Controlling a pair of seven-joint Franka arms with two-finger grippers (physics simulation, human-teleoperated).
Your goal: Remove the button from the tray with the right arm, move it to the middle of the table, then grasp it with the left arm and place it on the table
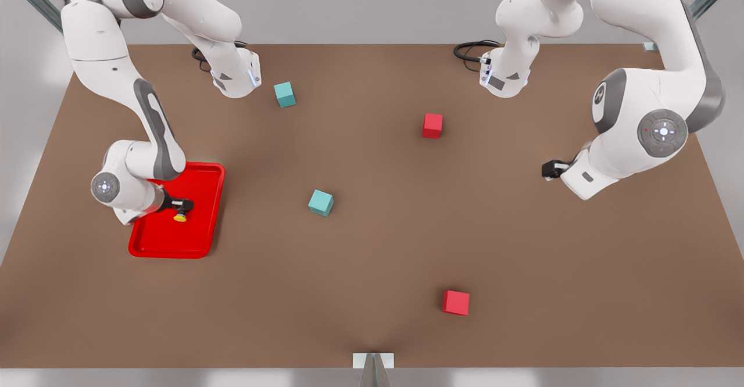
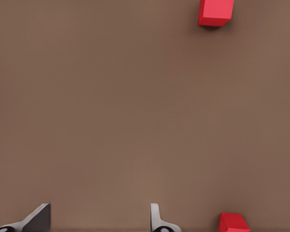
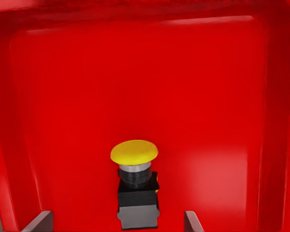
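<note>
The button (image 3: 137,193), a dark boxy body with a round yellow cap, lies on the floor of the red tray (image 3: 135,72). My right gripper (image 3: 116,222) is open, one finger on each side of the button body and apart from it. In the front view the right gripper (image 1: 185,205) hangs low over the tray (image 1: 174,252) at that view's left, with the button (image 1: 181,217) just under its tips. My left gripper (image 1: 549,169) waits above the table (image 1: 372,247) at the front view's right. Its open fingers (image 2: 38,218) frame bare tabletop.
Two teal cubes (image 1: 285,94) (image 1: 320,202) and two red cubes (image 1: 432,125) (image 1: 455,303) lie scattered on the table. The left wrist view shows both red cubes (image 2: 215,10) (image 2: 233,223). Black cables (image 1: 474,50) lie near the far arm bases.
</note>
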